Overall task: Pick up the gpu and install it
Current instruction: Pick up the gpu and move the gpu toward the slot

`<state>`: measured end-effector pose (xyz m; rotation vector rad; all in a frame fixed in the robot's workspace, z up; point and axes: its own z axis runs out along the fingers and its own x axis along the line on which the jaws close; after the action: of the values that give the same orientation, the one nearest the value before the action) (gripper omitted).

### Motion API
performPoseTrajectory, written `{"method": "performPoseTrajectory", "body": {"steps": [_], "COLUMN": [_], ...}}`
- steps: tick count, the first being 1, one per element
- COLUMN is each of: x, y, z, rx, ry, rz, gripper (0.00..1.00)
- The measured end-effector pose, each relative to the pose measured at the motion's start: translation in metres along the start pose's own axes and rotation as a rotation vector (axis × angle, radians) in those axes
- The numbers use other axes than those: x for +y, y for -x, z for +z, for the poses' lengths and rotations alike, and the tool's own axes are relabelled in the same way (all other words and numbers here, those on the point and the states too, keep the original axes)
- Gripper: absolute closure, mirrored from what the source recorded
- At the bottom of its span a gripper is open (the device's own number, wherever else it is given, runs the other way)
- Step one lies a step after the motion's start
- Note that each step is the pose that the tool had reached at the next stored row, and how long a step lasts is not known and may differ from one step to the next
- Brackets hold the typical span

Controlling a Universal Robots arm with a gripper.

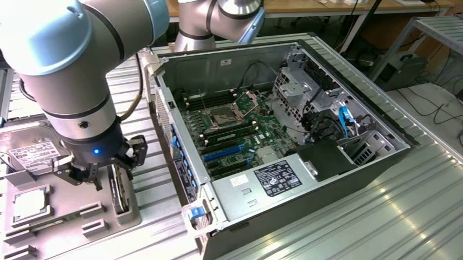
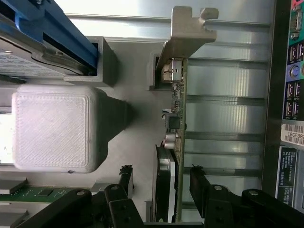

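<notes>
now the pincer [image 1: 103, 176] hangs open over the gray holder [image 1: 132, 215] at the exterior view's left. its two black fingers [image 2: 126, 176] stand on both sides of the gpu [image 2: 178, 118], one on each face, and they are not closed on it. close beside the gpu a white block [image 2: 52, 126] rises from the holder. on the other side the open pc case [image 1: 289, 135] lies just beside the holder, and its back panel [image 2: 292, 71] with ports is near the card.

the holder keeps the gpu upright on its edge in a slot. it also keeps a hard drive [image 1: 32, 154] with a white label and a square cpu [image 1: 29, 203] in its own pocket. inside the case is a green motherboard [image 1: 239, 135] with blue slots [image 1: 220, 154].

the gpu is a thin flat board with small chips. its silvery bracket [image 2: 190, 31] is bent metal with a notch. the white block has a fine lined texture and rounded corners. the surface [image 1: 376, 211] is ribbed, shiny metal.
</notes>
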<state>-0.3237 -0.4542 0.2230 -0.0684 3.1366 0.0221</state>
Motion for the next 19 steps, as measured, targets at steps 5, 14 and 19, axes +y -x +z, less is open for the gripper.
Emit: {"method": "performPoseTrajectory", "body": {"steps": [5, 14, 19], "x": [0.0000, 0.0001, 0.0000], "y": [0.0000, 0.0004, 0.0011], "z": [0.0013, 0.0016, 0.0016], "rx": [-0.0004, -0.0007, -0.0005], "ry": [-0.0004, -0.0005, -0.0014], "rz": [0.000, 0.000, 0.000], "gripper": [0.40, 0.61, 0.61]}}
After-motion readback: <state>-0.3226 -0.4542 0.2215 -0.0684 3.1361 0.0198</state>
